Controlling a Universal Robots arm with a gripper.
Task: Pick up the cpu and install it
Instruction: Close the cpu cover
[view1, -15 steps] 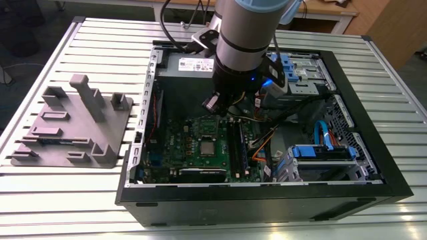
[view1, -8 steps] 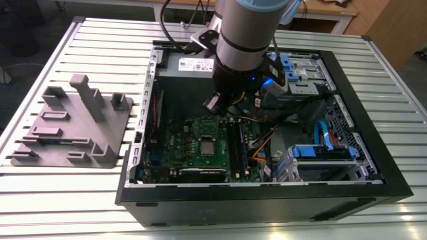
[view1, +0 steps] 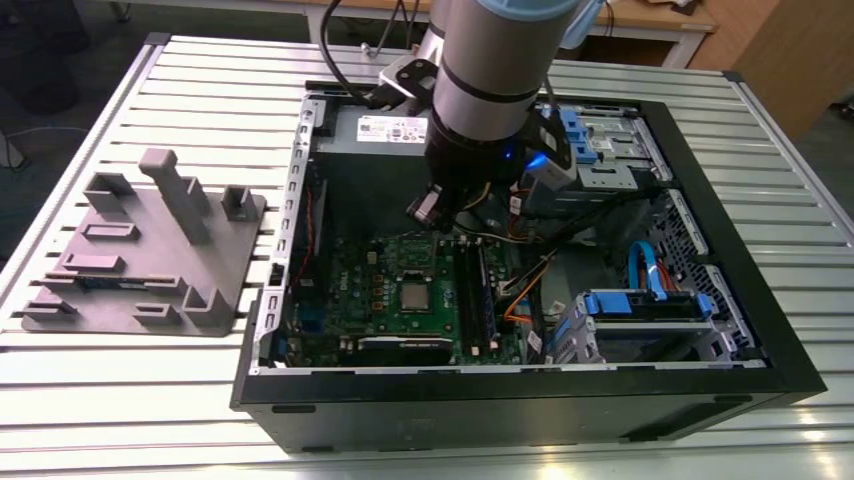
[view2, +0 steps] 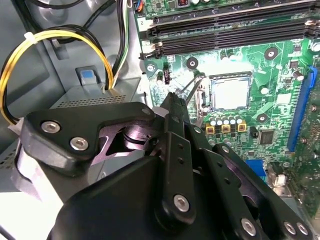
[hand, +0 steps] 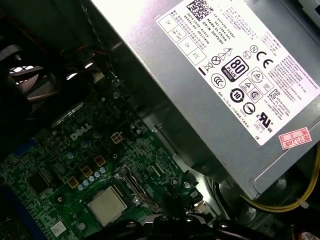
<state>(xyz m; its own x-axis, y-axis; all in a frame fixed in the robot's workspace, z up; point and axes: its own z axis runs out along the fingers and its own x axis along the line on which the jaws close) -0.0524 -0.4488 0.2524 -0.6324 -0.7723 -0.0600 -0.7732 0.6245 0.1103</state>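
The cpu (view1: 416, 296) is a small silvery square lying flat in the socket of the green motherboard (view1: 358, 290) inside the open computer case. In both wrist views the cpu (view2: 231, 93) (hand: 106, 205) has nothing covering its top. A thin metal socket lever (view2: 191, 88) stands beside it. My gripper (view1: 433, 214) hangs above the board, a little toward the power supply from the socket and apart from the chip. In the second wrist view the gripper (view2: 173, 100) has its fingers drawn together with nothing between them.
The grey power supply (hand: 215, 75) with a white label sits close by the gripper. Yellow and black cables (view2: 60, 40) loop near it. Black memory slots (view2: 225, 30) run beside the socket. A drive cage with blue clips (view1: 641, 305) stands at the exterior view's right. A grey fixture tray (view1: 147, 255) lies outside the case.
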